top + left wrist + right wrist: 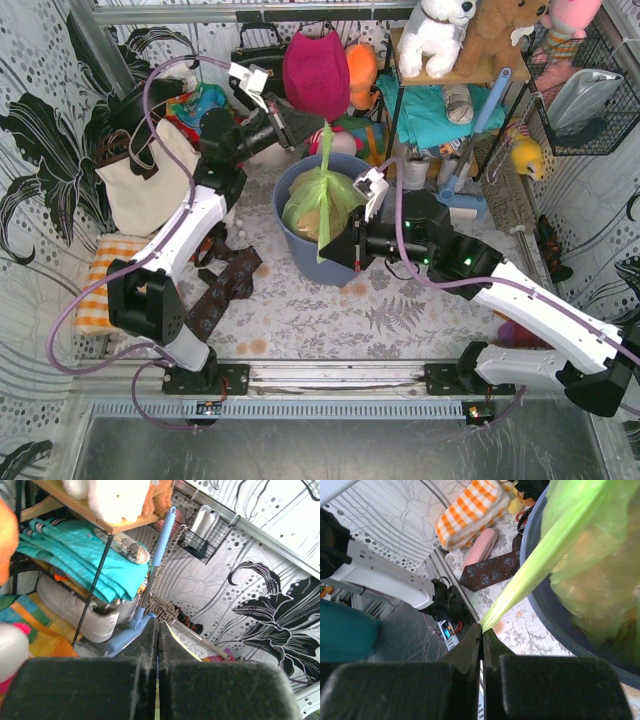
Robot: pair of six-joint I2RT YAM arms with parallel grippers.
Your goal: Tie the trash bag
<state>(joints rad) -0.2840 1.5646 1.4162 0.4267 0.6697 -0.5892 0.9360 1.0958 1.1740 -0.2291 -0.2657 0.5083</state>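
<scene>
The trash bag (318, 208) is sitting in the round blue-grey bin (296, 262) at the middle of the worktop (330, 318). Its lime-green plastic is bulging above the rim, with brownish waste showing through.

Its mouth is being drawn out into two thin strips. The far tail (325, 150) is rising towards the back, and the near tail (321, 240) is draping over the bin's near rim.

The left arm (190, 225) is reaching in from the far left, and the left jaws are pressed together on the far tail; its wrist view is showing only a green sliver (176, 636) beside the tips. The right arm (540, 305) is coming in from the right, and the right jaws are clamped on the near tail (520, 582), which is stretching straight from the tips to the bag (592, 575).

Holding opposite ends taut like this is, I'd judge, setting them up to be crossed and knotted while the bin is steadying the load. Whether a first crossing is already there, I cannot tell.

Further out, a brown patterned necktie (225, 285) and an orange checked cloth (100, 280) are lying near left, well apart from the bin.
</scene>
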